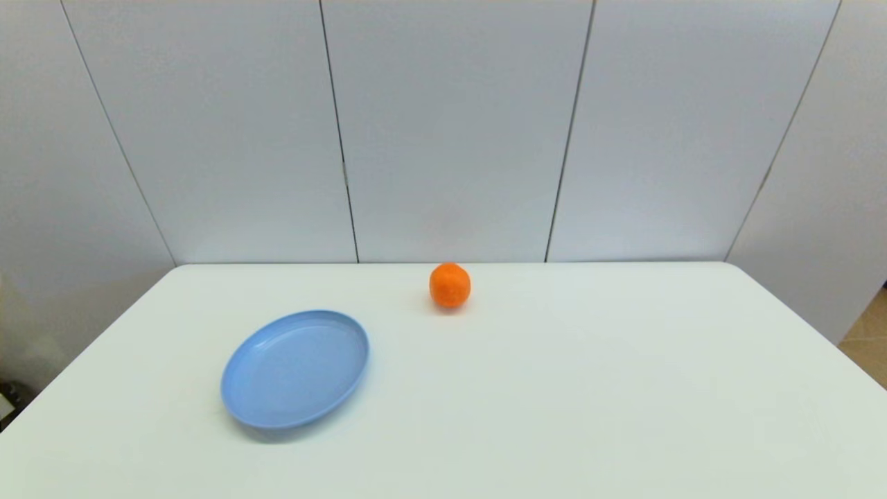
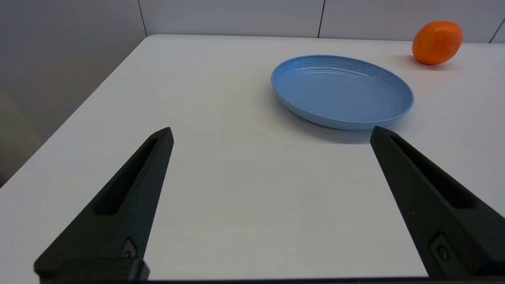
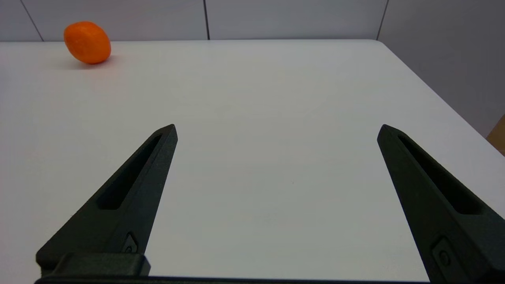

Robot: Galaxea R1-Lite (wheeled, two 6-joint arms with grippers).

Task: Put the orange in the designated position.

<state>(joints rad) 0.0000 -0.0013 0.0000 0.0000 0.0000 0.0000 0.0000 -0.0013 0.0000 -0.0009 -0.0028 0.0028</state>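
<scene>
The white desk [image 1: 554, 388] took up most of the room before the robot, backed by pale wall panels [image 1: 450, 125]. On its left side sat the blue plate [image 1: 294, 367], flat and with nothing in it, most likely the spot meant for the fruit. The left gripper [image 2: 270, 132] hung low over the near left part of the desk, fingers spread wide and holding nothing, the plate just ahead of it. The right gripper [image 3: 276, 130] waited likewise over the near right part, also spread and holding nothing, so neither had started work. The orange [image 1: 450, 285] rested on the desk near the far edge, about mid-width, well apart from the plate and from both grippers. I judged a reach for it came first.
</scene>
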